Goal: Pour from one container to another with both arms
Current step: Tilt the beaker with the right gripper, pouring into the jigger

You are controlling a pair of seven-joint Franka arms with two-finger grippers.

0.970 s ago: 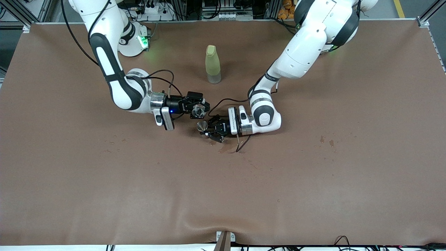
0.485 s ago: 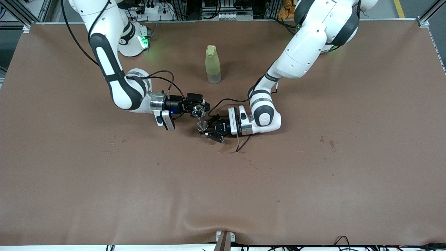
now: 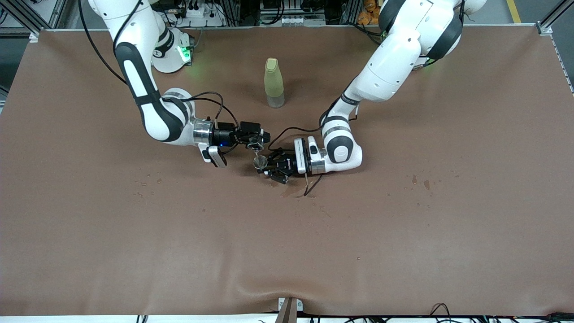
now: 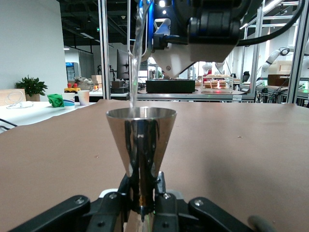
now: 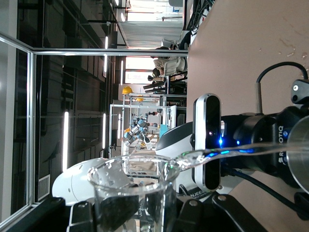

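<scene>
the right gripper (image 3: 254, 142), clamped on the glass (image 5: 135, 193), has tipped further; water now streams into the metal cup (image 4: 141, 140) gripped by the left gripper (image 3: 269, 168).

Brown-covered table (image 3: 403, 233), bright lab with aluminium framing (image 4: 103, 48)

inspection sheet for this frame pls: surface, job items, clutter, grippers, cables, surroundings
Surface: brown table cover, small wet spots near the grippers.
Job's things: clear glass beaker tipped, stream of water falling into metal cone cup.
Clutter: yellow-green bottle upright, farther from the front camera than the grippers.
Grippers: right gripper shut on the beaker, over the cone cup; left gripper shut on the cone cup, low over the table.
Cables: black cables looped at both wrists.
Surroundings: frame posts, lab benches.
</scene>
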